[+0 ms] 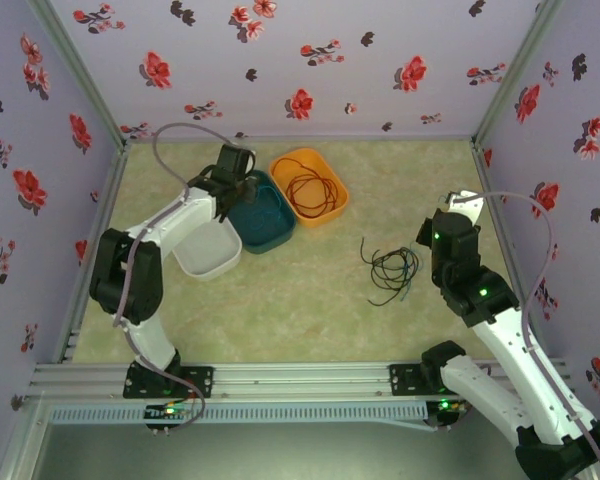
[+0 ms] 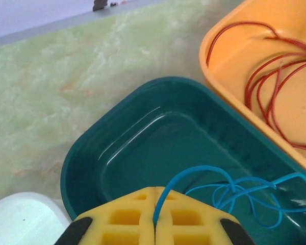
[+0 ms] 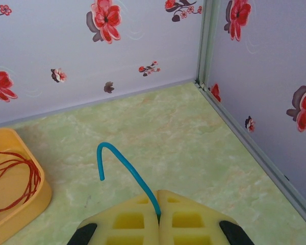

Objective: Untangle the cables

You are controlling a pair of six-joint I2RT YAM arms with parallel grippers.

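Note:
A blue cable (image 2: 234, 191) lies looped in the teal bin (image 2: 92, 153), and my left gripper (image 2: 155, 196) is shut on one strand of it just above the bin. In the top view the left gripper (image 1: 242, 185) hangs over the teal bin (image 1: 270, 225). A red cable (image 1: 310, 185) lies coiled in the orange bin (image 1: 332, 205). Black cables (image 1: 390, 268) sit in a loose tangle on the table, right of centre. My right gripper (image 3: 158, 196) is shut on another blue cable (image 3: 117, 155), whose hooked end sticks out above the table; in the top view the right gripper (image 1: 462, 203) is right of the tangle.
A white bin (image 1: 208, 255) stands beside the teal one, under my left arm. Flowered walls close in the table on three sides, with a corner (image 3: 200, 81) near the right gripper. The orange bin (image 3: 41, 196) lies to that gripper's left.

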